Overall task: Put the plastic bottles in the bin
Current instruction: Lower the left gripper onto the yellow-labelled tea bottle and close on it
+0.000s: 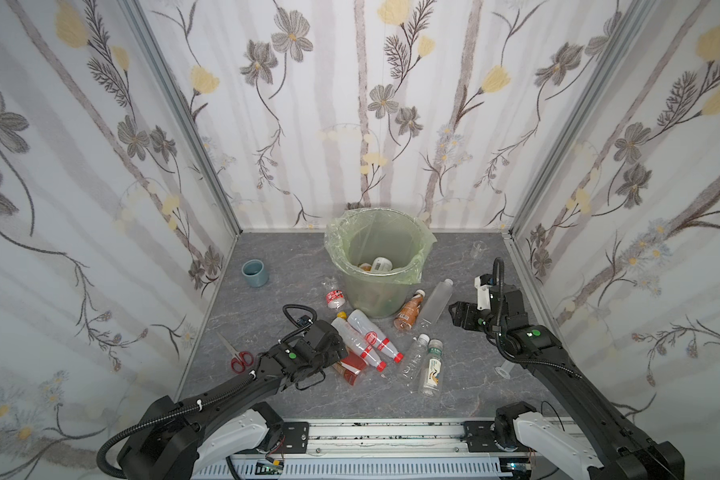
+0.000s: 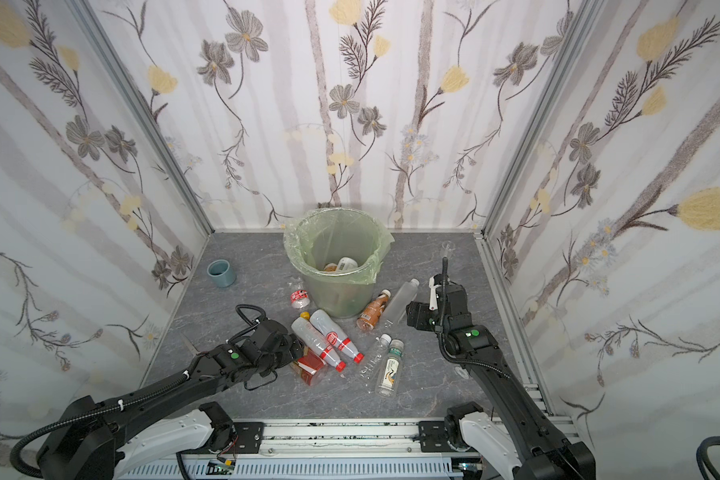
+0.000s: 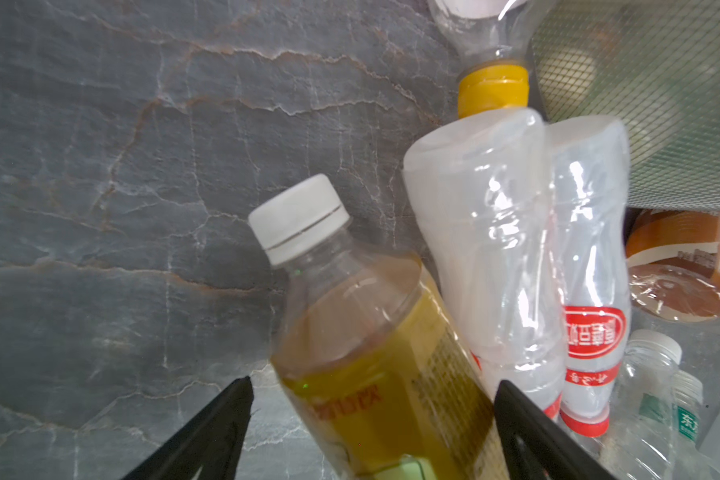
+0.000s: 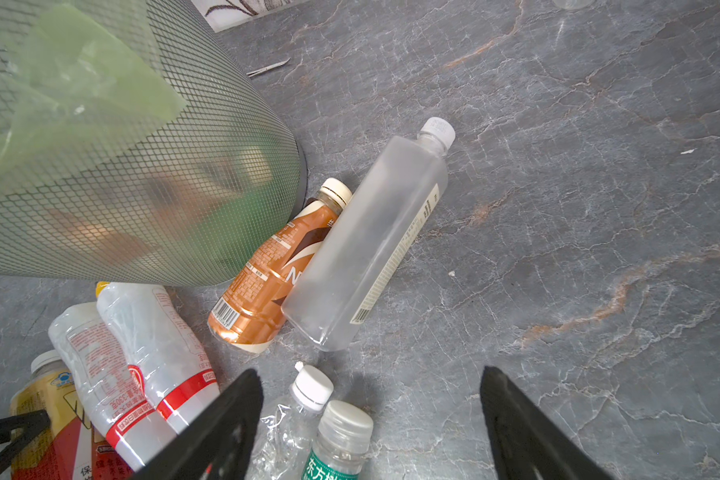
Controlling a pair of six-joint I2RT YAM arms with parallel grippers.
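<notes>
Just past the right gripper (image 1: 454, 312), in both top views, the bin (image 1: 373, 297) stands on the table (image 1: 454, 399) with a few bottles inside. Several more lie around its foot.

Left wrist view: the left gripper (image 3: 375, 382) stands wide, jaws straddling the amber tea bottle (image 3: 366, 332) at its labelled body, not yet closed. The bottle is judged thin-walled, slick and perhaps part-filled. Take it on the label, below the shoulder. Two crushed red-capped bottles (image 3: 495, 249) press alongside, outside one finger.

Right wrist view: the right gripper (image 4: 371, 372) gapes empty. The frosted bottle (image 4: 366, 245), judged stiffer, lies ahead, touching the brown coffee bottle (image 4: 267, 282).
</notes>
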